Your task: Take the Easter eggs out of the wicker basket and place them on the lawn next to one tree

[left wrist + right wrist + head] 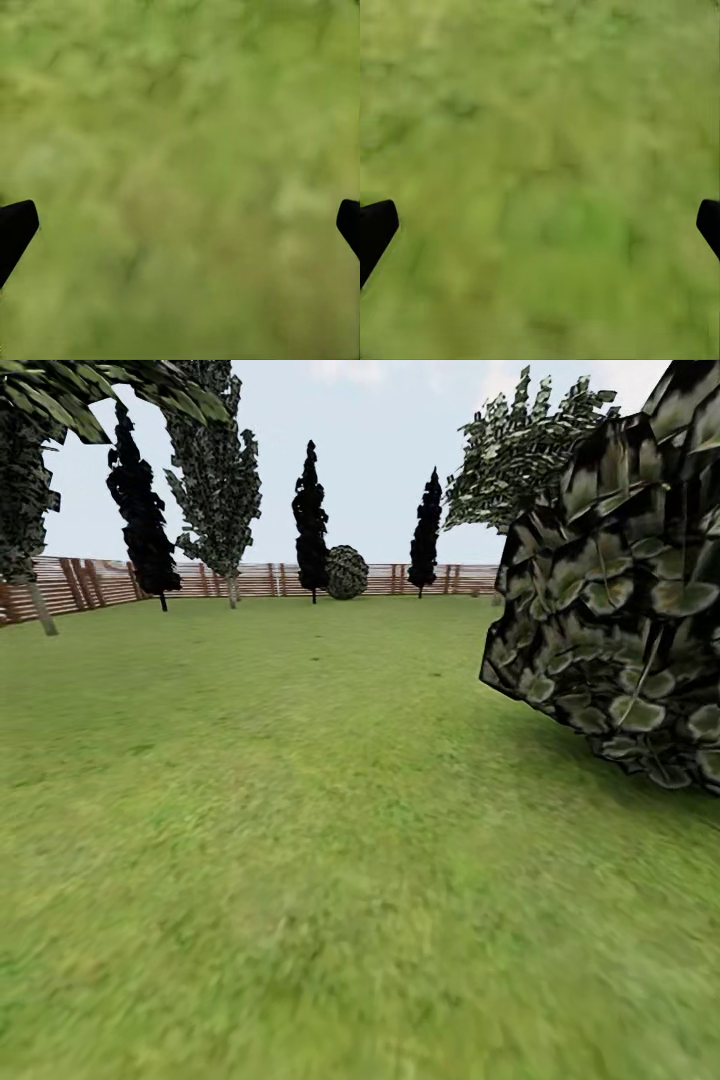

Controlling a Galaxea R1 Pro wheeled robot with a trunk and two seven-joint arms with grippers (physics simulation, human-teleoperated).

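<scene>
The lawn (300, 810) spreads out ahead of me as mottled green grass. The Easter eggs and the wicker basket are out of view. A tree (215, 480) with a pale trunk and a leafy crown stands at the far left by the fence. Another pale trunk (42, 612) leans at the left edge. My left gripper (180, 232) hangs open over bare grass, its black fingertips (15, 229) far apart. My right gripper (540, 232) is open too, with only grass between its fingertips (375, 229).
A large dark leafy bush (620, 600) stands close on my right. A brown slat fence (270, 578) closes the far side. In front of it stand narrow dark cypresses (310, 520) and a round shrub (347, 572). Open grass lies ahead and to the left.
</scene>
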